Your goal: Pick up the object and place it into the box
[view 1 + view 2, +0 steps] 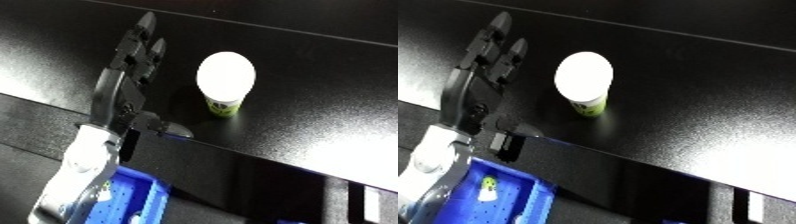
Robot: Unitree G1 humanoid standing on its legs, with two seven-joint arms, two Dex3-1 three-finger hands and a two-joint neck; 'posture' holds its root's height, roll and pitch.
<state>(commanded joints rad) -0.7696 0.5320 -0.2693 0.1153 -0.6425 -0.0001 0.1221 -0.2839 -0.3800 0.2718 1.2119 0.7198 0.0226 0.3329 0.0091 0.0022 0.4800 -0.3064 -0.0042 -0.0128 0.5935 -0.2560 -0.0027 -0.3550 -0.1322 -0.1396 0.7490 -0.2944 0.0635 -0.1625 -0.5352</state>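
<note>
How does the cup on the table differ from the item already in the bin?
The cup stands upright on the black table, beside the open left hand; the small item lies in the blue bin below the table edge. The cup shows a wide white top over a green-printed base and looks much bigger; the small item shows only as a pale shape with green marks. Both share white and green colouring.

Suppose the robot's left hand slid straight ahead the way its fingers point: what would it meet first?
Probably nothing: the left hand points up and away across the bare black table, and the white-lidded cup stands to its right, apart, though depth is hard to judge.
</note>
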